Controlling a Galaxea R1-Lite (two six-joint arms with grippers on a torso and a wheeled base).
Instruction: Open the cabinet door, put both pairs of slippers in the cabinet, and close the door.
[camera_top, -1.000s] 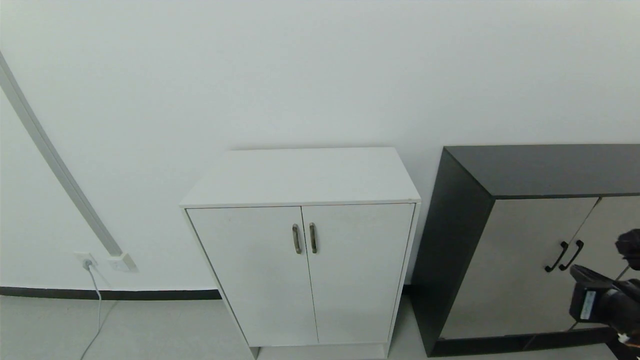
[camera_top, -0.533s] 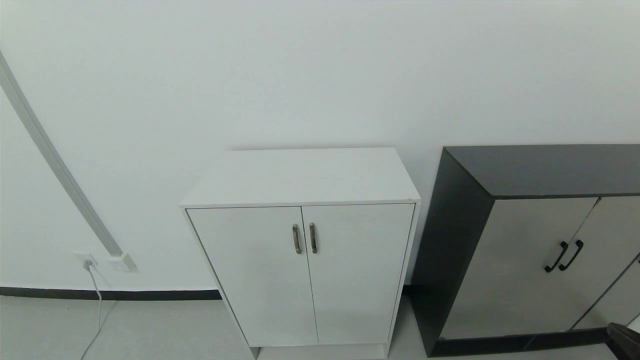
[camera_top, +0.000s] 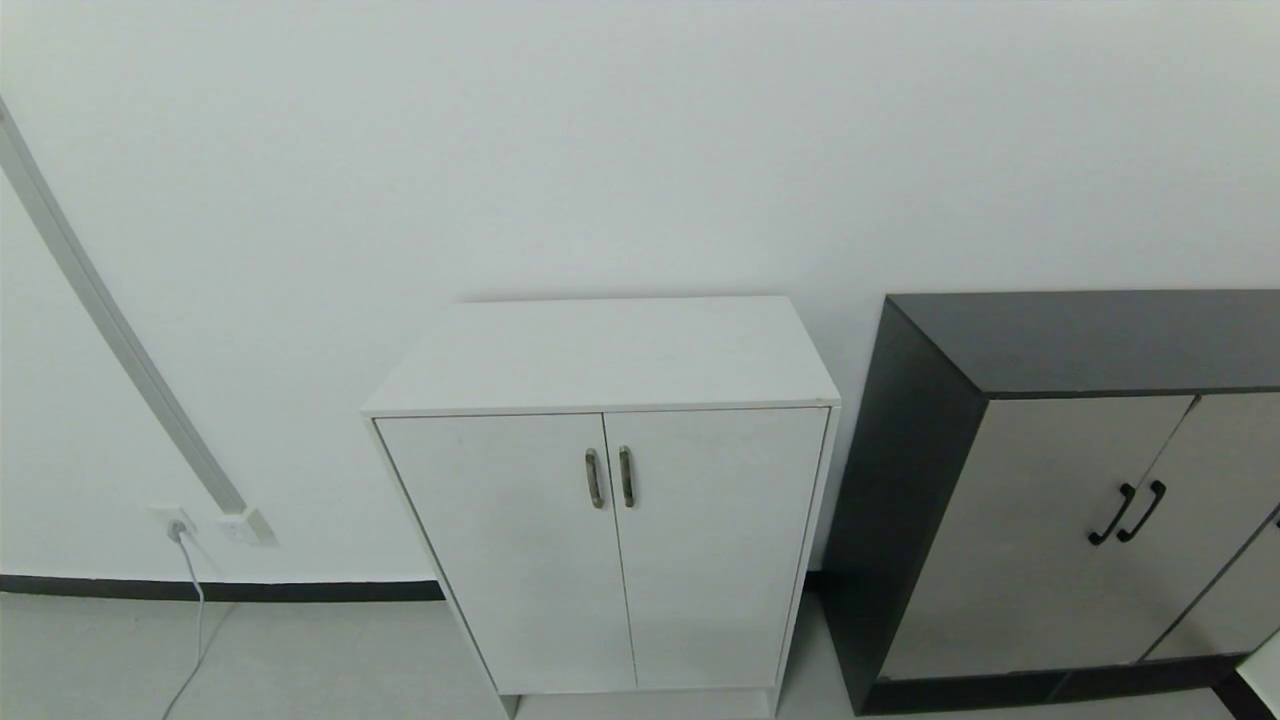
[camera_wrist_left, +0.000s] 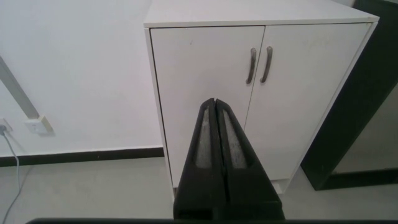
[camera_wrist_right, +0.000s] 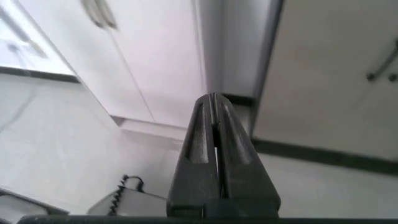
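A white two-door cabinet stands against the wall with both doors closed and two metal handles side by side at the middle. In the left wrist view my left gripper is shut and empty, held low in front of the cabinet, some way off the doors. My right gripper is shut and empty too, near the floor before the gap between the white cabinet and the dark one.
A black cabinet with grey doors and black handles stands right of the white one. A wall socket with a cable sits low on the left wall under a slanted conduit. A coiled black cable lies on a grey thing low down.
My right arm, seen at the head view's right edge a second ago, has dropped out of that view. The cabinets have not moved.
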